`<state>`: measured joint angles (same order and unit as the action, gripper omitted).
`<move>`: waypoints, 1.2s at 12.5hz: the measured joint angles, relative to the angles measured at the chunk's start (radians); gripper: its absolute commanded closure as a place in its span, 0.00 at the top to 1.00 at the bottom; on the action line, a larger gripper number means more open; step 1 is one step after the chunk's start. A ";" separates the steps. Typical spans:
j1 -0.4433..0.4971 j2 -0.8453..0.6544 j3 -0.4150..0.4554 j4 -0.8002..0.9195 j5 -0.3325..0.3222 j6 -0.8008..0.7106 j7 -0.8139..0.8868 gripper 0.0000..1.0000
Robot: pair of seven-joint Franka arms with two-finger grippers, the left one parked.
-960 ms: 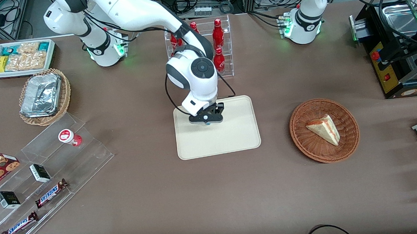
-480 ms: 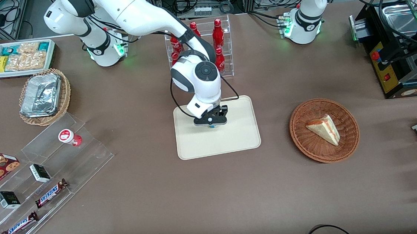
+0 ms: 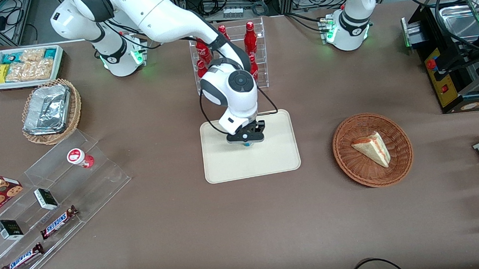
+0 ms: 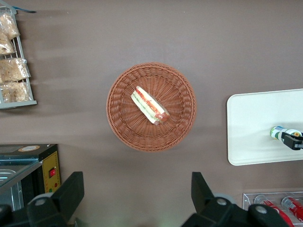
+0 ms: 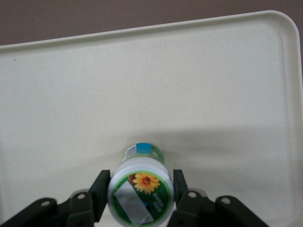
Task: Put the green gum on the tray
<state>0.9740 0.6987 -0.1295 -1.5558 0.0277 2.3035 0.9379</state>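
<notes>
The green gum (image 5: 142,189) is a small bottle with a white lid and a green-rimmed sunflower label. My right gripper (image 5: 140,182) is shut on its lid, one finger on each side. It holds the bottle upright, low over the middle of the cream tray (image 5: 94,85). I cannot tell whether the bottle's base touches the tray. In the front view the gripper (image 3: 246,140) covers most of the gum (image 3: 246,144), over the tray (image 3: 275,157). The left wrist view shows the gum (image 4: 278,133) over the tray (image 4: 251,123).
A clear rack of red bottles (image 3: 233,53) stands just farther from the front camera than the tray. A wicker basket with a sandwich (image 3: 372,149) lies toward the parked arm's end. A clear stepped shelf holds the red-labelled container (image 3: 79,157) and snack bars toward the working arm's end.
My gripper has carried the gum a little toward the parked arm's end, over the tray's middle, and slightly lower.
</notes>
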 measured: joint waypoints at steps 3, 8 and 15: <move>0.001 0.005 -0.001 0.007 0.000 0.003 0.002 1.00; -0.016 -0.043 -0.019 0.028 0.000 -0.039 -0.012 1.00; -0.167 -0.359 -0.024 0.033 0.000 -0.453 -0.128 1.00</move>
<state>0.8067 0.3401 -0.1540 -1.5226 0.0277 1.8501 0.8100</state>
